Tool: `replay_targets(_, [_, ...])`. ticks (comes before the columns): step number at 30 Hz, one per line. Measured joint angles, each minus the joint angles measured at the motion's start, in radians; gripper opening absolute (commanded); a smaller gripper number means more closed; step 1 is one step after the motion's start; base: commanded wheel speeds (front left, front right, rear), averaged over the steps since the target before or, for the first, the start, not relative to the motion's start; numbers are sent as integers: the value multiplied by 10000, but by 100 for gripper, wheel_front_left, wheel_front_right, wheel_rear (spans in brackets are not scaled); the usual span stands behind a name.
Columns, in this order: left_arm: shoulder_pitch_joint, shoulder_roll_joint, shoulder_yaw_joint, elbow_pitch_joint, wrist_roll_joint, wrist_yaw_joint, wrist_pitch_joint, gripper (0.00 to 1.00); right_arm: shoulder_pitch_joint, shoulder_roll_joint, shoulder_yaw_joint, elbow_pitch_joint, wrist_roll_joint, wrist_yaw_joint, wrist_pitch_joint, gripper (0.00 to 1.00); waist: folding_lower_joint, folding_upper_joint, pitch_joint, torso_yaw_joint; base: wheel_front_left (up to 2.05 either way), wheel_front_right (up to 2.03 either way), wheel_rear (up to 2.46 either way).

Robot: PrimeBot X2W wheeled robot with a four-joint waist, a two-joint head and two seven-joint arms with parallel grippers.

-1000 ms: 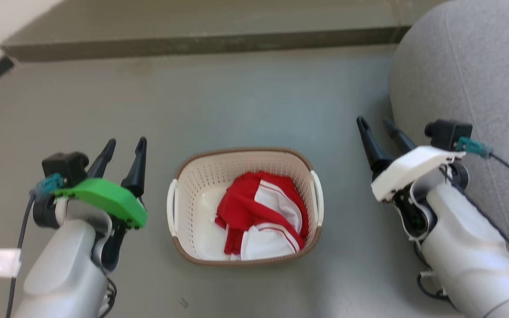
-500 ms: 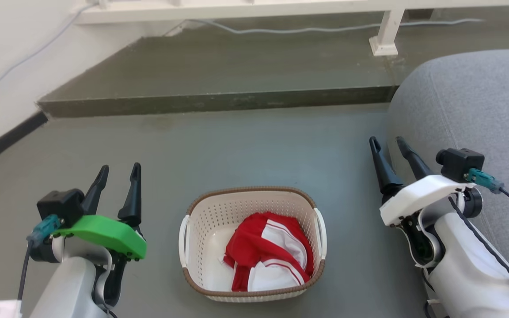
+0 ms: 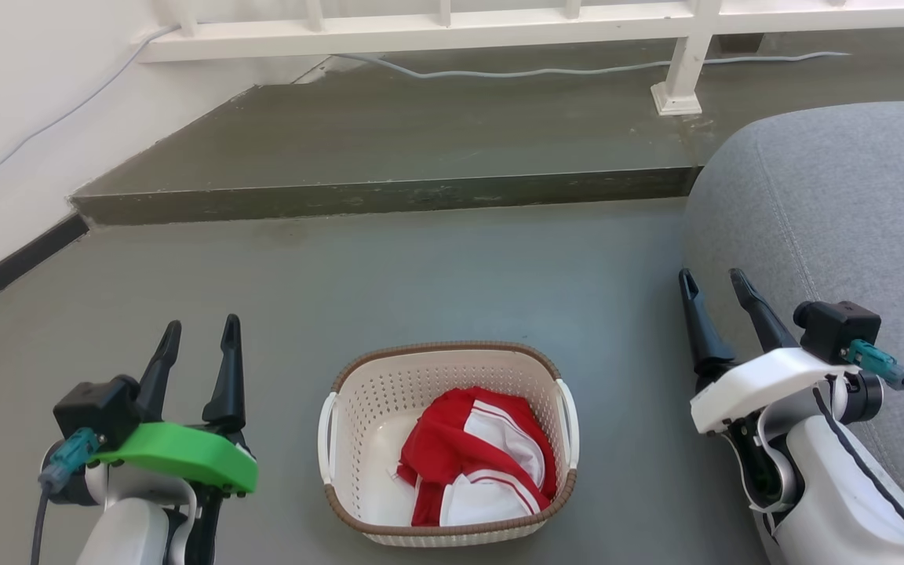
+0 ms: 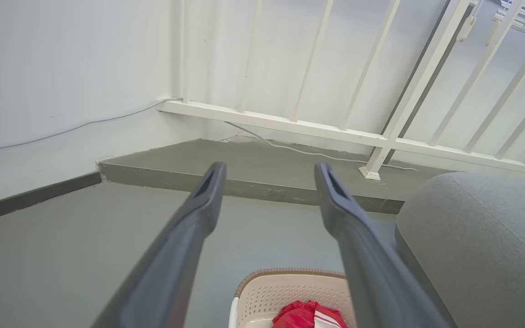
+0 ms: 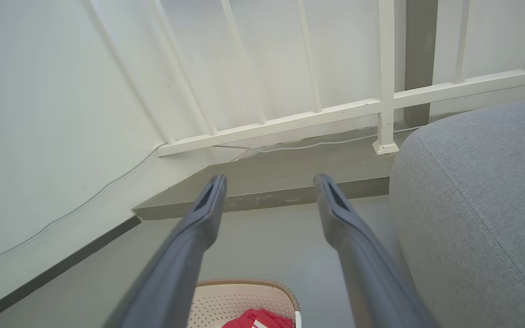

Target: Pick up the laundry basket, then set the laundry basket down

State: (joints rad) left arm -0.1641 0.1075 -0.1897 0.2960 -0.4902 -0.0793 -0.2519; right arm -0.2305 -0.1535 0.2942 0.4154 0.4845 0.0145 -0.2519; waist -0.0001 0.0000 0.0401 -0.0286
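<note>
The laundry basket [image 3: 358, 408] stands on the grey floor, low in the middle of the head view: cream perforated walls, brown woven-look rim, white side handles. A red and white garment [image 3: 475, 459] lies inside it. My left gripper [image 3: 198, 332] is open to the basket's left, well apart from it, holding nothing. My right gripper [image 3: 712, 282] is open to its right, close to the sofa, also holding nothing. The basket's far rim [image 4: 285, 272] peeks in at the bottom of the left wrist view and again [image 5: 244, 282] in the right wrist view, below each open gripper [image 4: 269, 171] [image 5: 269, 183].
A grey sofa [image 3: 836, 204] fills the right side, beside my right arm. Beyond the basket a raised step [image 3: 389, 192] crosses the floor, with a white railing [image 3: 679, 63] and a cable [image 3: 499, 72] on it. A white wall [image 3: 5, 118] with dark skirting runs along the left.
The head camera has tilted up, so the basket sits lower in the picture and the railing and more of the step have come into view. Both grippers stay open beside the basket.
</note>
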Motion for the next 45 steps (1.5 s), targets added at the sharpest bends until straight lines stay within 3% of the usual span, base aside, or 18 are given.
replay_targets(35, [941,-364,612,-742,1080,-305,0,100,977,349,-859,-878,-1108,105,0,100,0,0,-48,-23,0,0,0])
replay_targets(36, [955,-378,612,-740,1078,-305,0,0,986,357,-874,-884,-1152,105,0,0,0,0,-48,-22,0,0,0])
replay_targets(45, [1256,-560,573,-171,848,-303,88,0,1452,568,-922,-401,-997,105,67,0,0,0,-56,-15,0,0,0])
